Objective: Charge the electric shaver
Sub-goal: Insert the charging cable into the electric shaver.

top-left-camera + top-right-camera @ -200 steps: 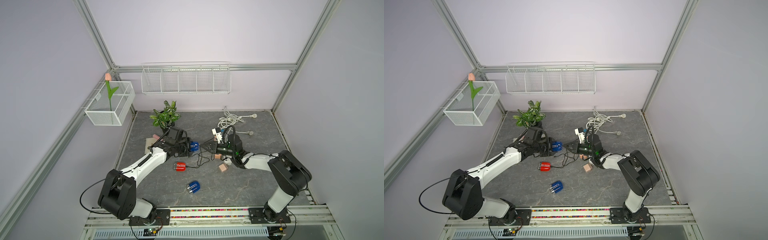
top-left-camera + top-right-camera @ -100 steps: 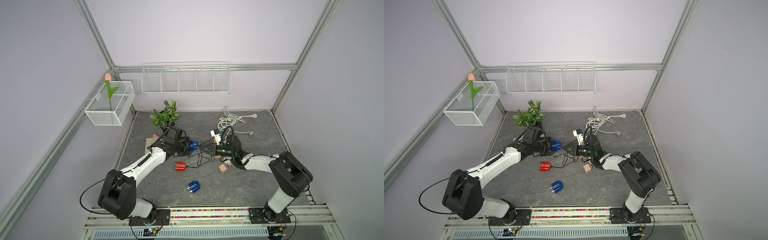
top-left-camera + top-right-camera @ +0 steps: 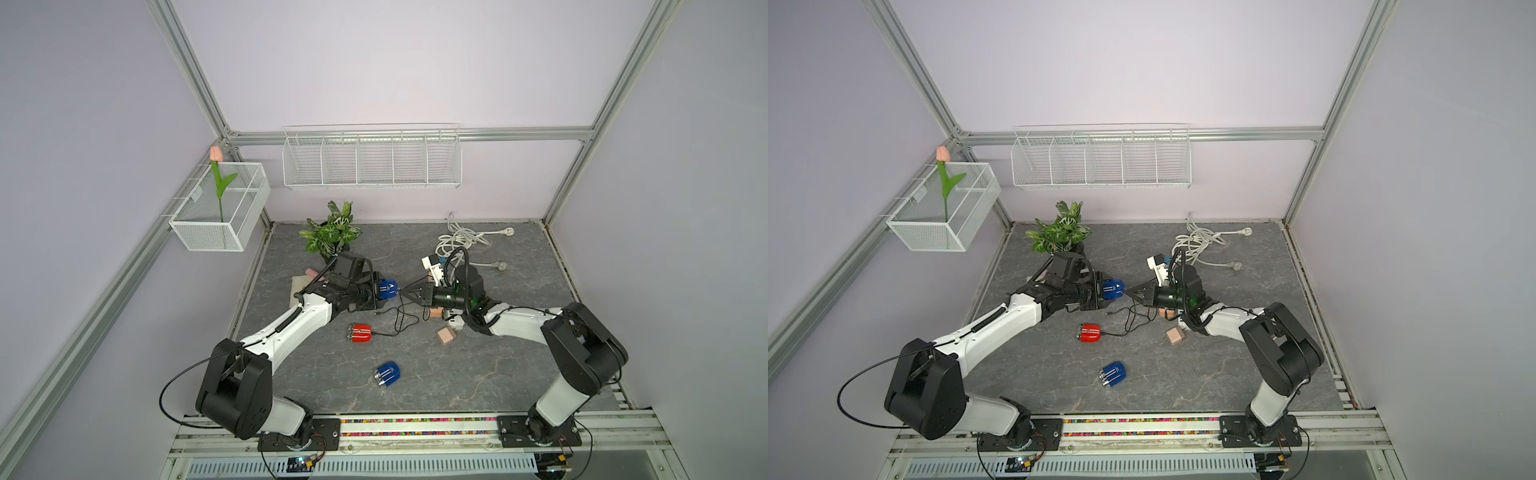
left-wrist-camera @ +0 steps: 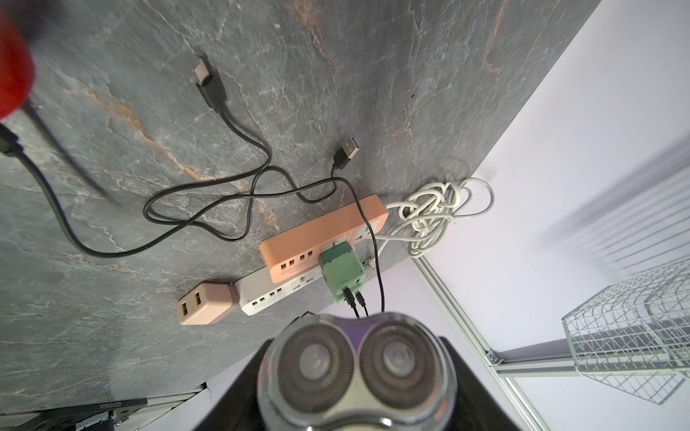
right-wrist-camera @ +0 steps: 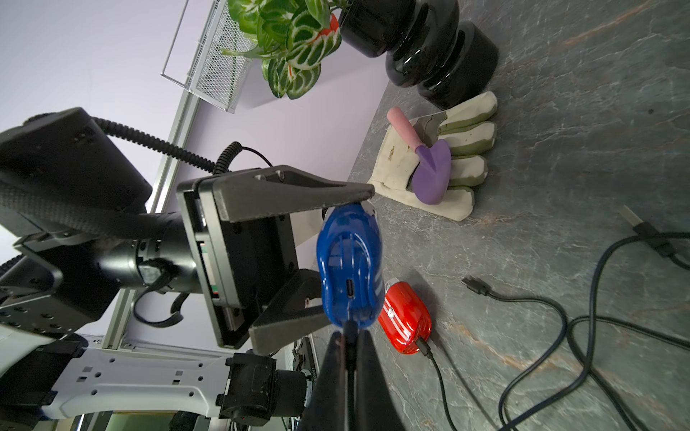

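Grey stone tabletop (image 3: 498,374) | left gripper (image 5: 347,257) clamps blue shaver (image 3: 388,289) just 11 o'clock of centre | right gripper (image 3: 406,293), at its 3 o'clock, pinches black cable plug (image 5: 350,330) | step: insertion; next: line plug with port (image 5: 350,288), push.

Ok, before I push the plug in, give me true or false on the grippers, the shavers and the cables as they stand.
1. The left gripper holds a blue shaver. True.
2. The right gripper is open and empty. False: it is shut on a black cable plug.
3. That plug sits in the held shaver's port. False: the port shows empty, with the plug just short of it.
4. The red shaver has a cable plugged into it. True.
5. The second blue shaver is held off the table too. False: it lies on the table, in no gripper.
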`<state>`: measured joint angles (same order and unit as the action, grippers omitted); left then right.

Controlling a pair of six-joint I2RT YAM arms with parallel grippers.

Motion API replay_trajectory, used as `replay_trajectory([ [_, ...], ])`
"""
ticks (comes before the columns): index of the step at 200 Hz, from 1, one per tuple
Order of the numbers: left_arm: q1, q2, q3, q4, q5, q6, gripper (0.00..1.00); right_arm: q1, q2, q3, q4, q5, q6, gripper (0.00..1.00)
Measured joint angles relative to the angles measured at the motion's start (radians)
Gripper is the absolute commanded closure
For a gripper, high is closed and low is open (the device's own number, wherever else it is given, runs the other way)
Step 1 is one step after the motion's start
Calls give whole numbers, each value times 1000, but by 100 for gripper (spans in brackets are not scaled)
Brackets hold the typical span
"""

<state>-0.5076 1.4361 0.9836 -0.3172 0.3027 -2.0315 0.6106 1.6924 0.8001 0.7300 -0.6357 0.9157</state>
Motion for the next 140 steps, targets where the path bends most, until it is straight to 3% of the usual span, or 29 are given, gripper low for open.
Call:
replay_trajectory([
  [84, -3, -11, 0, -2, 43, 0, 100, -39, -120, -4, -45, -1, -12, 93],
  [140, -3, -11, 0, -7, 53, 0, 100, -32, -93, -4, -60, -9, -12, 93],
])
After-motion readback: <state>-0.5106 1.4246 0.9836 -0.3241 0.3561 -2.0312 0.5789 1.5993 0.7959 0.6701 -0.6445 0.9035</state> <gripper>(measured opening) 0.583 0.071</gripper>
